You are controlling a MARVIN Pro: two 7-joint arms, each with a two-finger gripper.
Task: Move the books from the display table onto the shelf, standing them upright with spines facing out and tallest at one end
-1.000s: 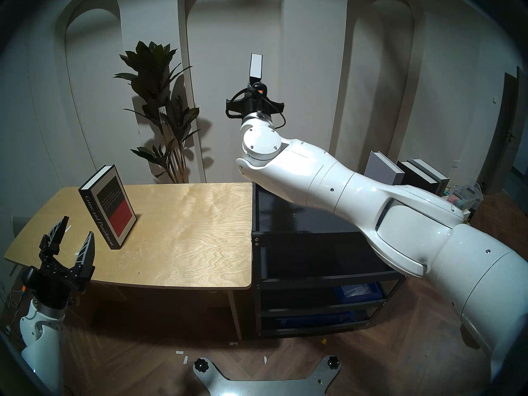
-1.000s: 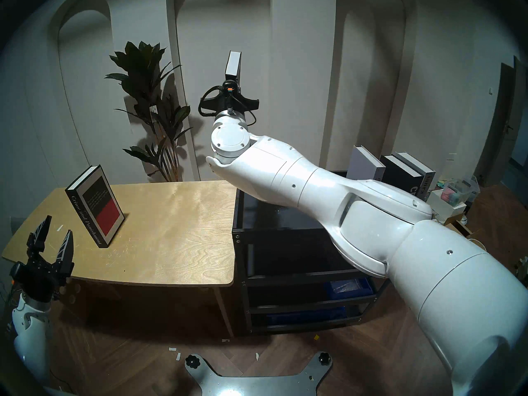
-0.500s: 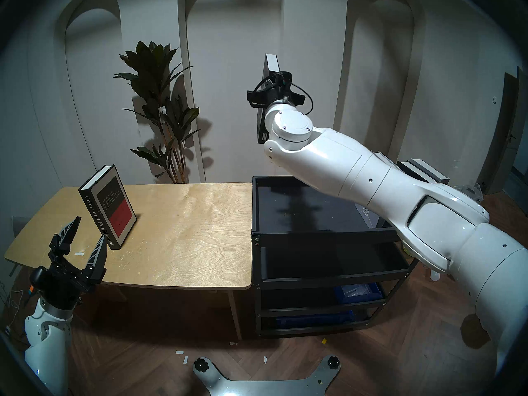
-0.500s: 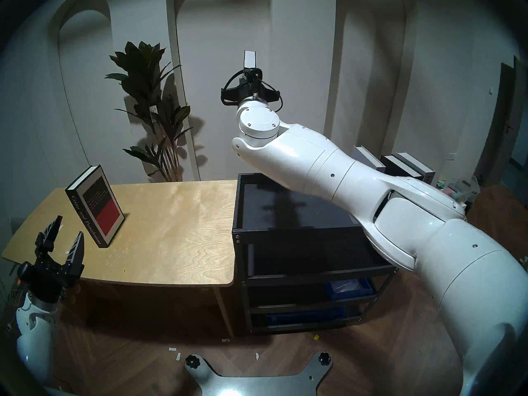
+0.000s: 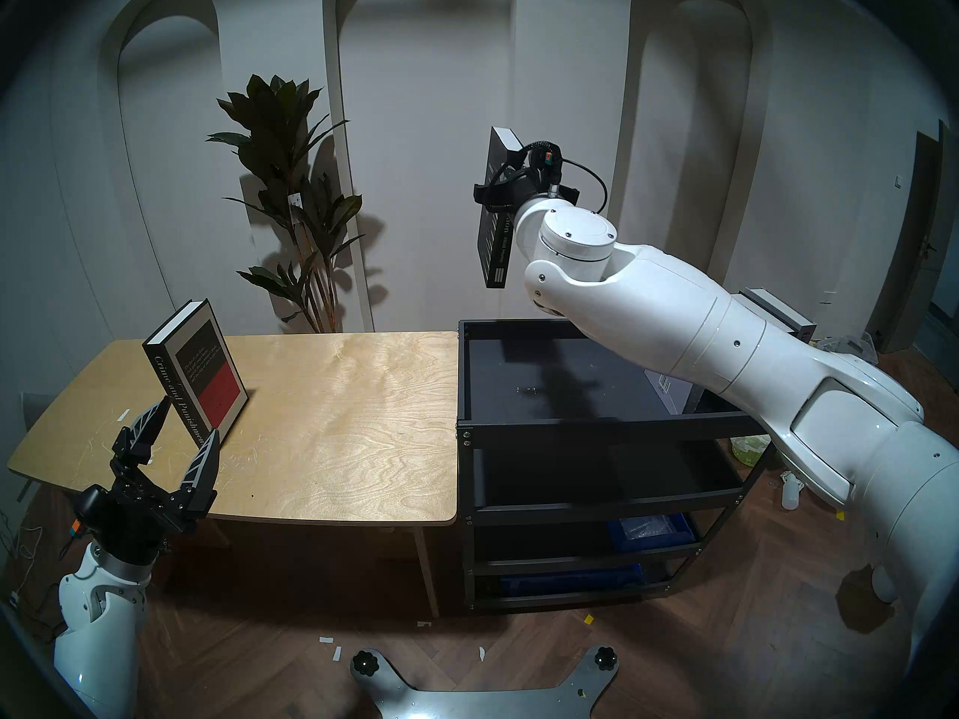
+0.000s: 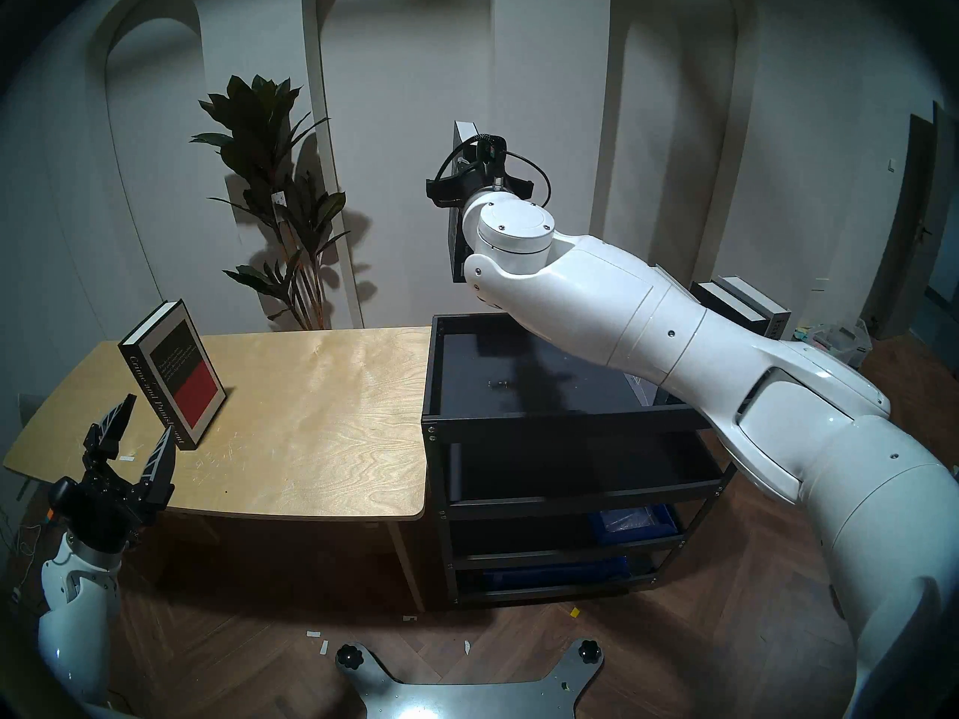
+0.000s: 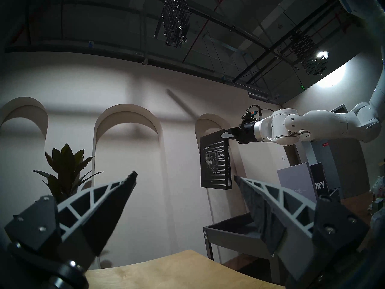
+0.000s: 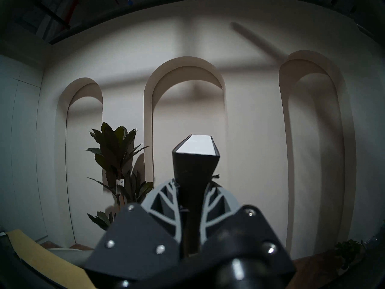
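Right tool tips hidden behind black book, shelved books half-blocked

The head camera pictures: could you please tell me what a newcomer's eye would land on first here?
First, the black hardcover book hanging upright in mid-air, clamped by the right gripper above the black metal cart's tray top. Next, the black-and-red "Crime and Punishment" book standing alone on the light plywood table, with the open left gripper right beside it.
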